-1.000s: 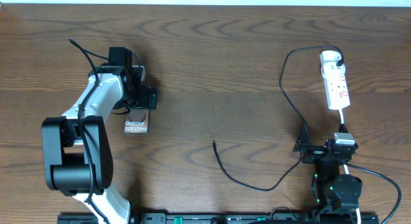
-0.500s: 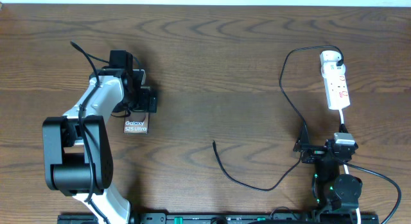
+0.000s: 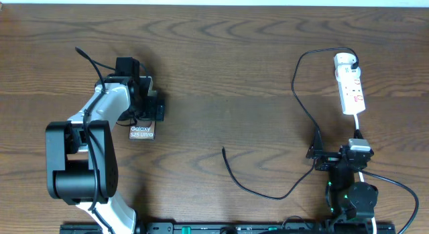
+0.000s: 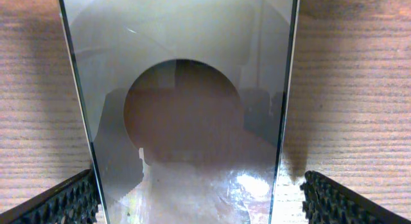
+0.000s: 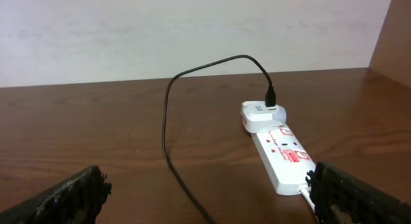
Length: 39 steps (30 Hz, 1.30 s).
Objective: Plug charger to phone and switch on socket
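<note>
The phone (image 3: 141, 132) lies flat on the left of the table, its pale printed strip showing below my left gripper (image 3: 143, 110). In the left wrist view its glossy face (image 4: 186, 121) fills the middle of the frame and mirrors the camera. My left gripper (image 4: 205, 208) is open, with one fingertip (image 4: 61, 205) outside each long edge, and I cannot tell if they touch. The charger cable (image 3: 261, 190) runs from a white plug (image 3: 344, 60) in the socket (image 3: 351, 90); its tip (image 3: 224, 151) lies loose mid-table. My right gripper (image 3: 335, 152) is open and holds nothing, short of the socket (image 5: 282, 156).
The socket's white cord (image 3: 360, 123) runs down to the right arm's base. The charger cable (image 5: 168, 121) loops across the wood between the right fingers. A pale wall lies beyond the table's far edge (image 5: 192, 79).
My left gripper has slid slightly toward the near edge along the phone. The right arm, cable and socket have not moved.
</note>
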Each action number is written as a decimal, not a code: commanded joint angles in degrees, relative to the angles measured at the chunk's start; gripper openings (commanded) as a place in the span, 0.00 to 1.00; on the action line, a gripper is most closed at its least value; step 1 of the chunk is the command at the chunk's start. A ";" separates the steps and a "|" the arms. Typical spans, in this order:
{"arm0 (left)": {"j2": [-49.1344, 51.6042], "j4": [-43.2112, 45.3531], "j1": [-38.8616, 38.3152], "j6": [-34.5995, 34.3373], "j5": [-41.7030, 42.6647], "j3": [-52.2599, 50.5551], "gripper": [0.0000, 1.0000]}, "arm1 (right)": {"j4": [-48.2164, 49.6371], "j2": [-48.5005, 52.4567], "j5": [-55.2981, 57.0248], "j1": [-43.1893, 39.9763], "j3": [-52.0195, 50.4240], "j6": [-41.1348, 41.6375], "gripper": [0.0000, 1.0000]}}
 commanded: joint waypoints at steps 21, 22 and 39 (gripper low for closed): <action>0.48 0.04 0.17 0.87 -3.74 -1.57 0.98 | -0.24 -0.35 -0.07 -0.33 -0.04 -0.70 0.99; 0.48 0.04 0.17 0.87 -3.74 -1.57 0.98 | -0.24 -0.35 -0.07 -0.33 -0.04 -0.70 0.99; 0.48 0.13 0.13 0.68 -3.76 -1.57 0.98 | -0.24 -0.35 -0.07 -0.33 -0.04 -0.70 0.99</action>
